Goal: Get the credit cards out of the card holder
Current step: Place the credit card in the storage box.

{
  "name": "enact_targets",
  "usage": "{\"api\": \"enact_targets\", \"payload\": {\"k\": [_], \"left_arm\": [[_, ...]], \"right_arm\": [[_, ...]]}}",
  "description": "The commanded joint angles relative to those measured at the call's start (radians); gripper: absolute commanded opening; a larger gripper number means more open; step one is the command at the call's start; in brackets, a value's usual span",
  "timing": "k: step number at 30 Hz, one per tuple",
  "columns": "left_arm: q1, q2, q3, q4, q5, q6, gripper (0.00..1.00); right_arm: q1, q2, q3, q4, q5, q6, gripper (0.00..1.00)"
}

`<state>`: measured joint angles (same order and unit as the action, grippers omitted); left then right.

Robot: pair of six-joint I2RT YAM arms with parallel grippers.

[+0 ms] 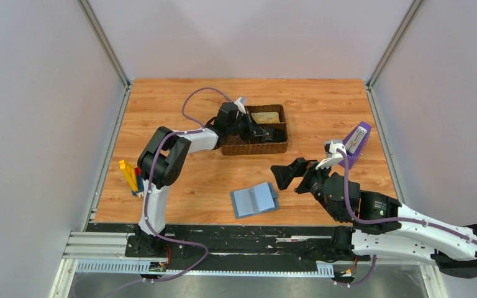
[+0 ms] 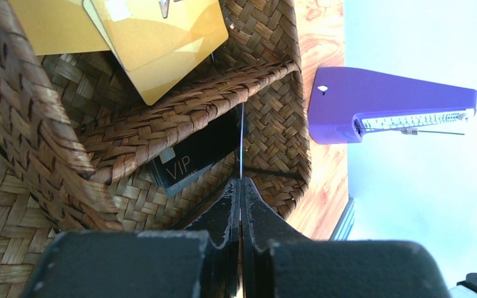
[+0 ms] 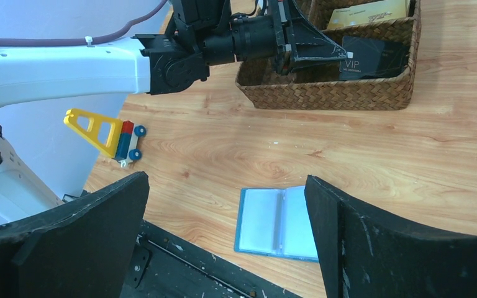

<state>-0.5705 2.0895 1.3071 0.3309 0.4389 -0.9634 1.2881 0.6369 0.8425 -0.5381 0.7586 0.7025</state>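
Currently at least three gold-yellow plastic cards (image 2: 161, 43) and two black cards, one marked VIP, lie in the brown woven tray (image 2: 25, 124); left hand (image 2: 241, 184) pinches a thin card (image 2: 241, 143), right hand (image 3: 227, 186) gapes empty.

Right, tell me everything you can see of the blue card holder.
The card holder is a small bifold lying open and flat on the wooden table, near its front edge, between the two arm bases. Its light blue inside faces up: two smooth, plastic-looking panels joined at a centre fold. A darker teal edge peeks out along its right side. No card shows in it, and only the table touches it.
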Motion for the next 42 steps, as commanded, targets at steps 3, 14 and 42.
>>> {"api": "enact_targets", "payload": {"k": [3,14,42], "left_arm": [[-0.007,0.032,0.049,0.016,-0.006,0.01,0.06],[-0.009,0.041,0.075,-0.049,-0.011,0.041,0.21],[-0.009,0.001,0.199,-0.27,-0.016,0.146,0.43]], "right_arm": [[0.004,-0.008,0.01,-0.007,0.03,0.006,1.0],[0.004,-0.009,0.012,-0.009,0.045,0.012,1.0],[0.004,-0.018,-0.005,-0.024,0.071,0.037,1.0]]}}
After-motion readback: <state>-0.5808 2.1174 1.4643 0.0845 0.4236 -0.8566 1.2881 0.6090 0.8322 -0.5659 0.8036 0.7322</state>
